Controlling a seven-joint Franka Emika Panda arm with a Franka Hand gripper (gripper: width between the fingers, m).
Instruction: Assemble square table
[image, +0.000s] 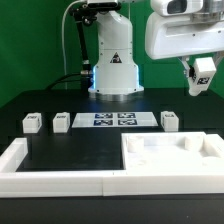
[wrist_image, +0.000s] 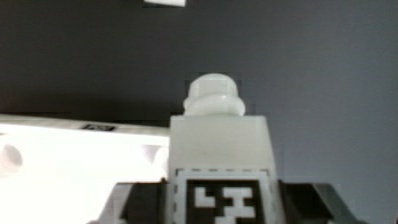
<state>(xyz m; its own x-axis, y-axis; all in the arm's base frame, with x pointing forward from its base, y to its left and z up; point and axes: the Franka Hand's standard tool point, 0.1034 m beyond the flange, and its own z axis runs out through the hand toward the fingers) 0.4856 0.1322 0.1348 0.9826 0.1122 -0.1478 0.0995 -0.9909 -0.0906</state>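
Fingers (wrist_image: 139, 203) clenched on one leg (image: 204, 70), held high over the desk's (image: 30, 100) right side, long axis pointing beyond the fingertips. The tabletop (image: 170, 155) lies below, at the near edge.

Work surface: a matt black table (image: 15, 108), softly and evenly lit, with the marker board (image: 112, 121) lying flat on it and square to the camera in the exterior view. Behind the marker board the table runs back to a plain, bright green screen (image: 30, 35) that fills the upper part of that view. In front of the marker board a long white border wall (image: 60, 182) sits on the table, its low raised sides enclosing a bare black patch. In the wrist view the same table (wrist_image: 89, 60) shows only as a dark, blurred field.
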